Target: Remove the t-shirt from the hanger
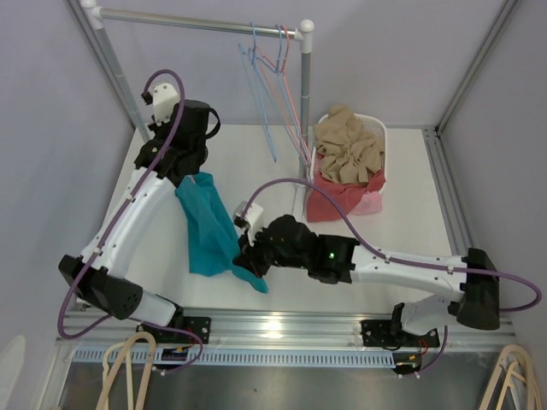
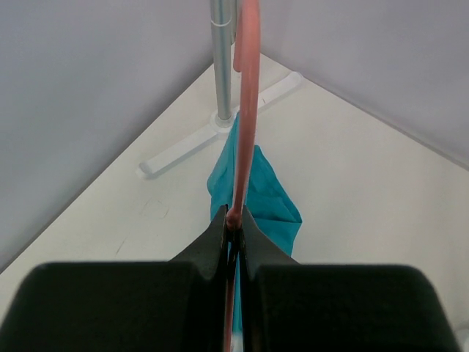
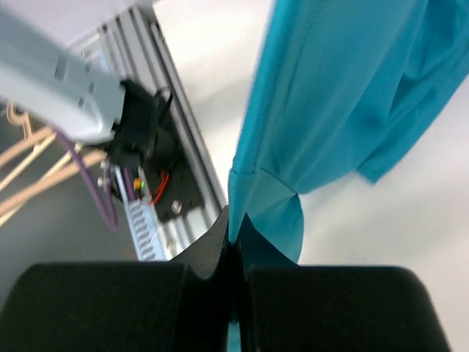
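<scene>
Teal and limp, the soft fabric t-shirt [image 1: 205, 226] hangs between my two arms above the white worktop [image 1: 410, 213], carried on a thin salmon-pink plastic hanger [image 2: 248, 110]. My left gripper [image 2: 234, 229] is pressed together on the hanger's slim bar and holds it raised, so the cloth drops free and has room to slide. My right gripper [image 3: 233, 236] is pinched on a fold of cloth near the shirt's lower end, on the side nearer my bases. From there a pull should drag the fabric along and off the bar instead of carrying the hanger with it.

The shirt is not yet off: teal cloth lies along the bar just beyond the left gripper. I judge the next move needs the left to hold firm while the right draws away, and the thin bar could twist in the jaws. The grey metal clothes rail [image 1: 197, 21] and the white laundry basket [image 1: 376, 124] stand close together at the back.
</scene>
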Robot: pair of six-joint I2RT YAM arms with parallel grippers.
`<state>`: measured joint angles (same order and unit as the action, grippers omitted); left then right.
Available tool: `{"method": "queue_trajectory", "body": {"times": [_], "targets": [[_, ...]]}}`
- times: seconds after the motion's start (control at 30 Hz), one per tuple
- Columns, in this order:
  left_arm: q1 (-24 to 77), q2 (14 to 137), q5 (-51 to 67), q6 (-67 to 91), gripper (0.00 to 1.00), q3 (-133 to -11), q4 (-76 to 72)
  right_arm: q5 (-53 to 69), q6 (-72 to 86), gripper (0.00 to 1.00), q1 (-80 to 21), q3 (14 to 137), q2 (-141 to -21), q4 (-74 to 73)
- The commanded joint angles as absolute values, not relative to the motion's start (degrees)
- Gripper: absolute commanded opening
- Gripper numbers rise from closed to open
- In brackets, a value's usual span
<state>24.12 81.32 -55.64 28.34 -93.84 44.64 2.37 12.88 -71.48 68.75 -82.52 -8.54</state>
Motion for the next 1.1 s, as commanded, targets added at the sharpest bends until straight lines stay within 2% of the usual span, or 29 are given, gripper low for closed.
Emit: {"method": "queue_trajectory", "body": {"times": [0.0, 0.23, 0.47, 0.63, 0.8, 1.07], "targets": [[24.61, 84.63, -59.06, 27.60, 0.01, -98.52, 41.84, -2.79, 15.99, 0.00, -76.10, 63.91, -75.60, -6.33], [24.52, 88.50, -59.94, 26.19, 0.01, -101.07, 39.29, -5.98, 20.21, 0.00, -80.94, 57.84, -71.19, -9.05], [24.43, 89.91, -59.59, 25.41, 0.01, -105.55, 39.47, -1.43, 23.82, 0.00, -81.56, 53.96, -77.68, -2.91], [24.43, 90.61, -60.47, 23.29, 0.01, -107.23, 38.59, 6.23, 21.46, 0.00, -81.83, 63.77, -89.54, 1.06], [24.52, 91.32, -61.08, 22.94, 0.01, -106.44, 39.02, 3.19, 13.72, 0.00, -84.46, 77.50, -95.18, -8.76], [24.61, 86.86, -53.28, 26.71, 0.01, -107.14, 44.37, -3.94, 13.10, 0.00, -81.48, 78.93, -97.55, -13.35]]}}
